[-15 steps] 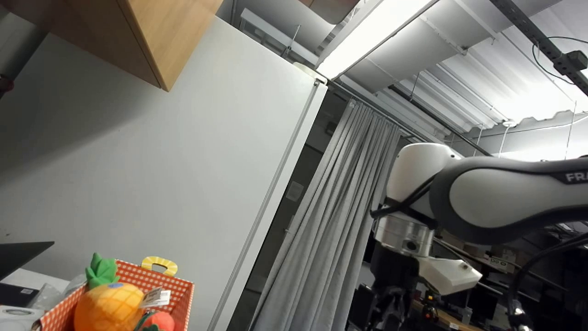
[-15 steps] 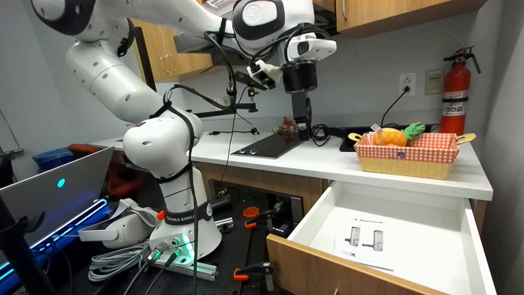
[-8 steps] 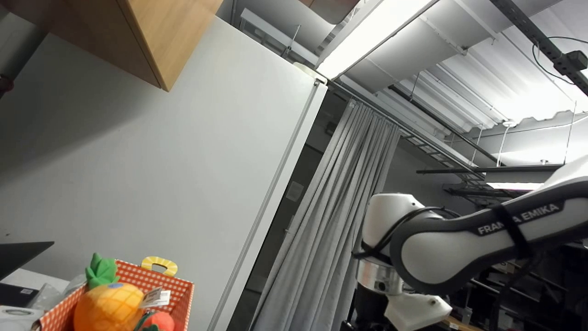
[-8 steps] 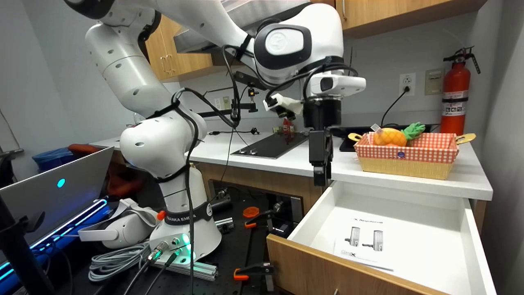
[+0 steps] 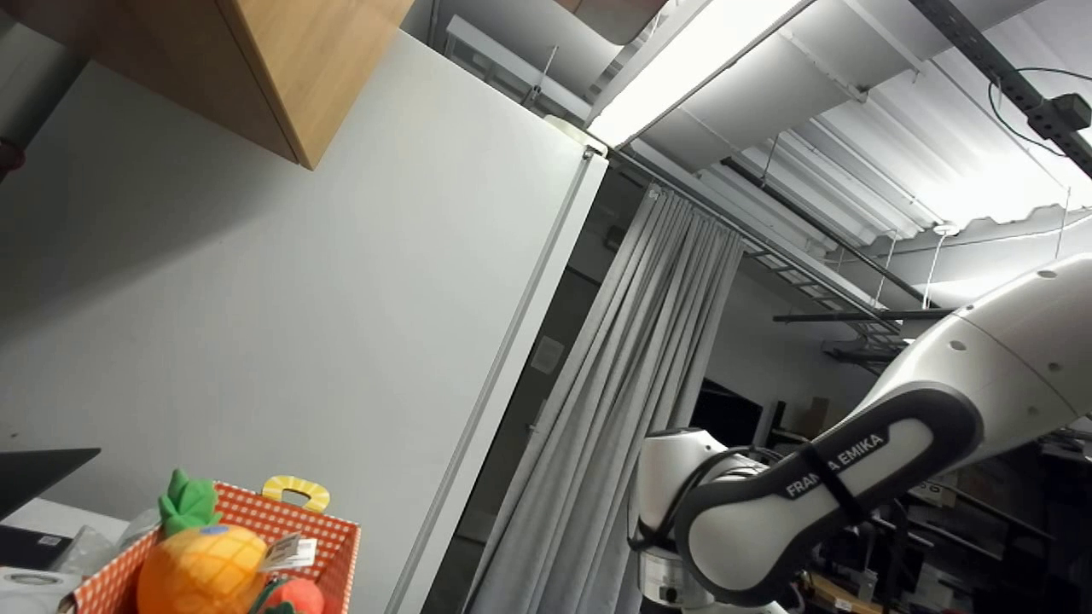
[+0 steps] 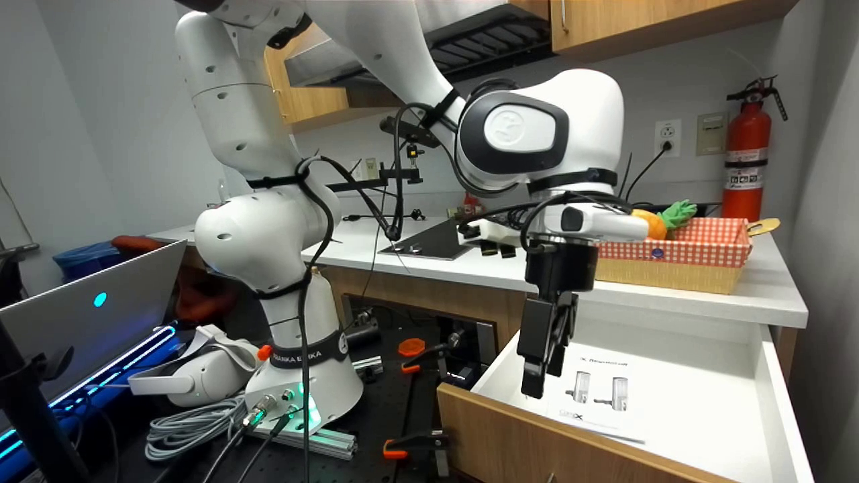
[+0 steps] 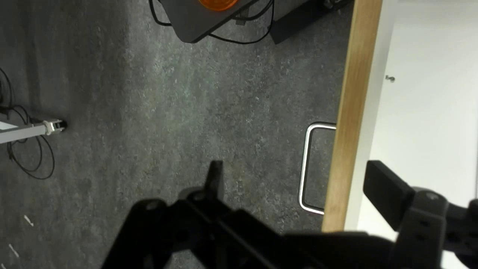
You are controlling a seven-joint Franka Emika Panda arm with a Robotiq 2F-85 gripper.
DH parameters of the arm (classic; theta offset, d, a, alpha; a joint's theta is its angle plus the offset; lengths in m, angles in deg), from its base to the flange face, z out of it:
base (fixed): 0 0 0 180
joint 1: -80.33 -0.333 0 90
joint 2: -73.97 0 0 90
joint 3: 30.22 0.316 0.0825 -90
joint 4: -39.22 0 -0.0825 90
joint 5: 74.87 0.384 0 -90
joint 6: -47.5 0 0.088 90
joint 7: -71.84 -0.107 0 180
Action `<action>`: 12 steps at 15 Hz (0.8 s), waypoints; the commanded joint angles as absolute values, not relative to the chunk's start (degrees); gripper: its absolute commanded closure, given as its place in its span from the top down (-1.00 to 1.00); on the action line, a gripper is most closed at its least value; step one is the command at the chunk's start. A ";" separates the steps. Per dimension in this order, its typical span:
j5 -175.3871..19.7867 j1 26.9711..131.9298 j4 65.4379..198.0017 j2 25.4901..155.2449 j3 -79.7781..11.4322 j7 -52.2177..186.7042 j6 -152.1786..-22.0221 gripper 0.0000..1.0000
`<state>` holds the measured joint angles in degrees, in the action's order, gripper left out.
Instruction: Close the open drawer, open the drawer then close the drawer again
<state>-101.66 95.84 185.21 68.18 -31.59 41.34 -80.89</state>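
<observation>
Spread wide and holding nothing, the Robotiq gripper [image 7: 294,168] hangs, in the wrist view, with its outer finger [image 7: 215,179] over the floor [image 7: 186,112] and its inner finger [image 7: 386,194] over the inside of the drawer [image 7: 429,112], the wooden front panel [image 7: 349,123] running between them; how high the tips stand above the panel's edge I cannot tell. Lowered here, the inner finger, which shows just beside that edge, could land on it instead of passing behind, and a small sideways error would be cause enough. The steel bar handle [image 7: 305,164] juts from the panel on the outer finger's side, so fingers closing at its height might meet the bar askew. A reach too deep may crease the printed sheet [image 6: 607,419] lying in the drawer. The drawer stands pulled out from under the countertop [image 6: 772,275], so a close lies ahead; pushing it home with a finger inside would likely drive the gripper into the countertop's edge, and a push far from the panel's middle could skew the drawer. The orange-tipped clamp [image 6: 417,441] near the panel's end may foul the travel; whether it sits in the path is unclear. Farther back, the gingham-lined basket [image 6: 671,268], seen in both exterior views, could be knocked if the arm's wrist [image 6: 582,124] swings in over the countertop
</observation>
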 commanded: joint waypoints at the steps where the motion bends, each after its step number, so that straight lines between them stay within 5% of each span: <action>1: -103.49 95.21 179.87 76.03 -35.51 38.26 -81.78 0.31; 9: -99.14 93.58 177.02 83.42 -41.51 38.71 -87.13 -0.92; 12: -95.48 92.91 178.09 84.47 -41.99 39.37 -89.82 -1.00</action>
